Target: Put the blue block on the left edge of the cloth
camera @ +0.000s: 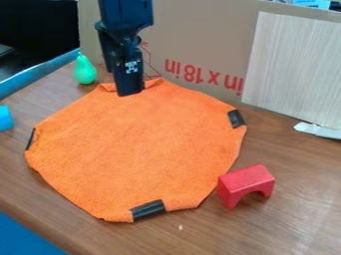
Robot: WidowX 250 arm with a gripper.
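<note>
A black robot gripper [130, 92] hangs at the far edge of an orange fabric cloth [133, 144] on a brown wooden desk [306, 199]; a green pear-shaped toy [85, 70] and bright blue block [5, 118] lie left of the cloth, a red arch-shaped block [245, 183] at its near right

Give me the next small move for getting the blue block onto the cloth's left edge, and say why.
I'd lift the tool slightly and carry it toward the blue block, at the left of the view. The tool is down at the orange cloth's far edge, while the block sits apart on the table, beyond the cloth's left edge.
</note>
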